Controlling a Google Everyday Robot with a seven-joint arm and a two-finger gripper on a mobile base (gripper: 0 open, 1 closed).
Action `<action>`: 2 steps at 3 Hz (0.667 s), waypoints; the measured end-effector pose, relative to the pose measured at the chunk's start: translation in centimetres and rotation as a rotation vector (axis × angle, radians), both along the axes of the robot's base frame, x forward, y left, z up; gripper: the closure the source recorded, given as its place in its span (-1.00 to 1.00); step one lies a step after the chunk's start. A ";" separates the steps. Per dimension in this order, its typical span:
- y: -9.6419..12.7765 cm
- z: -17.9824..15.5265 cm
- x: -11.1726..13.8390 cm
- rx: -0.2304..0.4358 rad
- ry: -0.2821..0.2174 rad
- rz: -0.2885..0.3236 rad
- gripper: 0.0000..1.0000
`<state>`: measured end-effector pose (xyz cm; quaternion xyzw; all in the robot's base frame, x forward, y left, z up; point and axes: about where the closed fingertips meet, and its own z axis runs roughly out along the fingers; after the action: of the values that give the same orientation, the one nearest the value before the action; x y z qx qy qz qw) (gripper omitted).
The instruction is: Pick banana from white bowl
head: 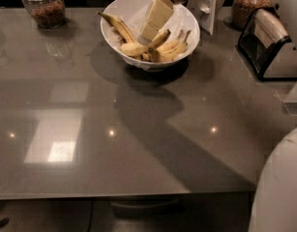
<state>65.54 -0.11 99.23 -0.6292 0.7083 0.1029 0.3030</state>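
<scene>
The white bowl (186, 21) stands at the back middle of the grey table. In it lies the plump pale-yellow banana (134, 49), near the front left. A thinner banana with a dark stem (117, 25) leans on the left wall. Small joined bananas with upturned stems (173, 46) lie on the right. My gripper (149, 32), cream-coloured, reaches down over the bowl from the back right. Its tip is above the plump banana's middle. Whether it touches the banana cannot be made out.
A glass jar (43, 6) stands at the back left and another jar (248, 4) at the back right. A black and silver appliance (266, 45) sits at the right edge. A white rounded body (278, 187) fills the lower right corner.
</scene>
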 end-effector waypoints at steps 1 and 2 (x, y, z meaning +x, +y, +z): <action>0.0 0.0 0.0 0.000 0.000 0.000 -1.00; 1.0 -0.1 1.2 0.036 -0.036 -0.029 -1.00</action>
<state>66.71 0.87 99.15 -0.6149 0.7099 0.1000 0.3287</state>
